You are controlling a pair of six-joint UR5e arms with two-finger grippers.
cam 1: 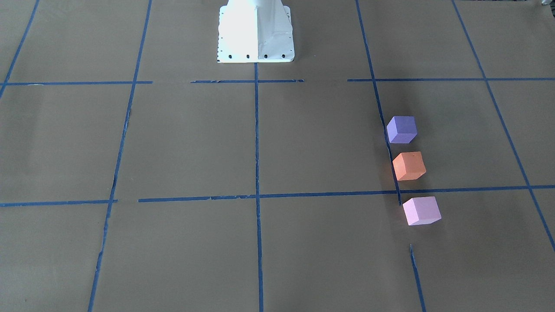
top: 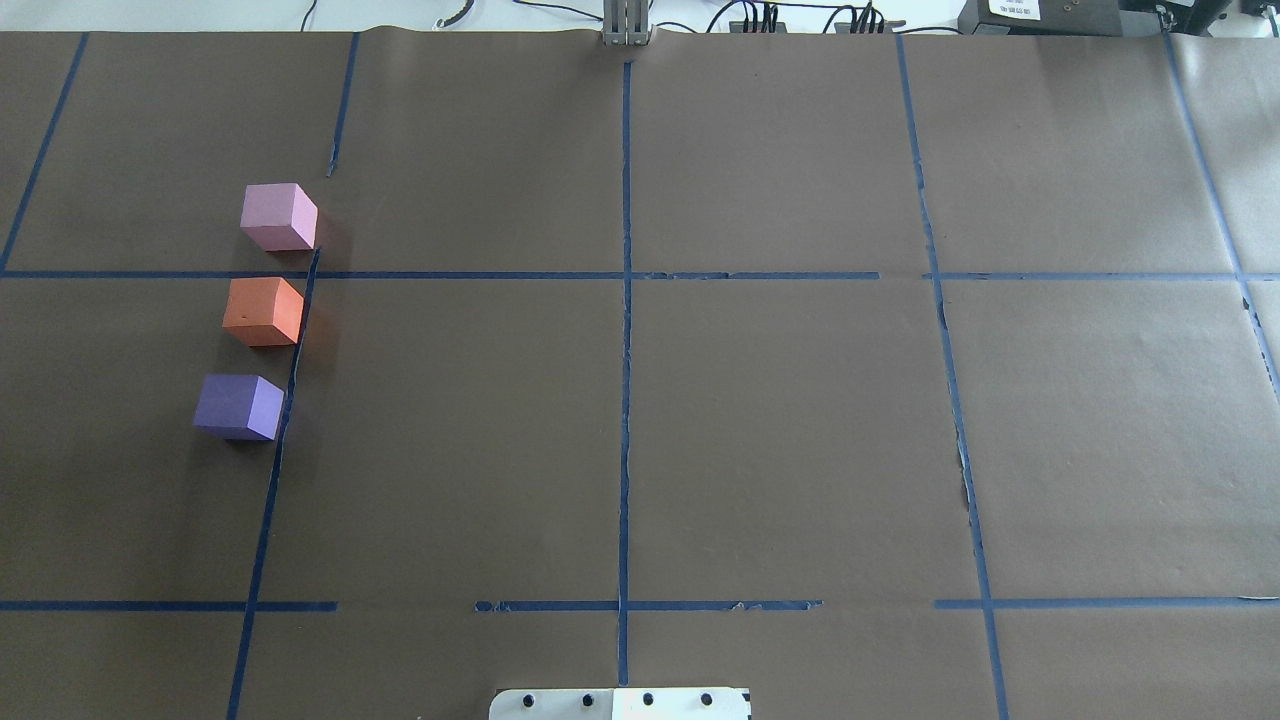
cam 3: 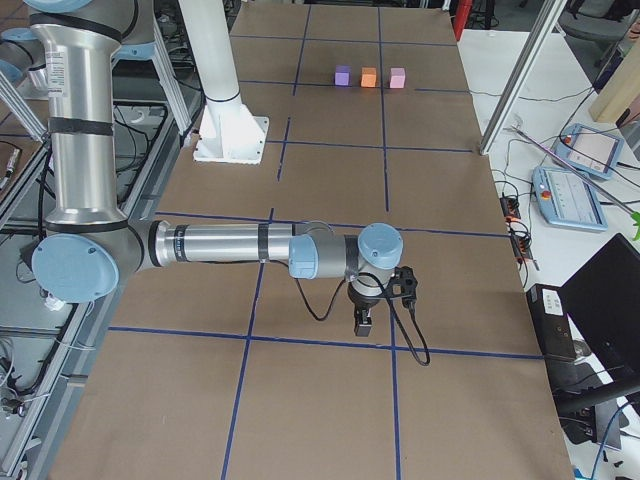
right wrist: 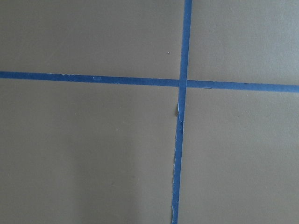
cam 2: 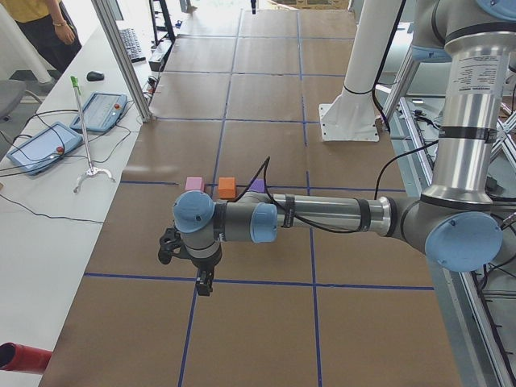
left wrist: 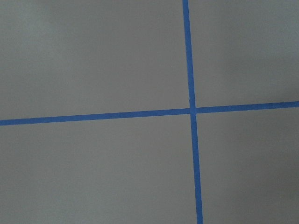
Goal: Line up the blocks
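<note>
All 3 blocks are lying in a row on the robot's left: purple (top: 238, 407), orange (top: 263, 311), pink (top: 279, 216), w/ small gaps, beside tape (top: 290, 370). Task is being judged approx. done; at most, gaps are needing evening. L gripper (cam 2: 205, 282) and R gripper (cam 3: 364, 322) are being held well apart from them, probably idle; finger state can't be told.

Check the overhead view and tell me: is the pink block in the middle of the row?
No, the orange block sits in the middle, between the pink block and the purple block.

Three blocks (top: 263, 311) stand aligned on the table (top: 780, 420), left side.
</note>
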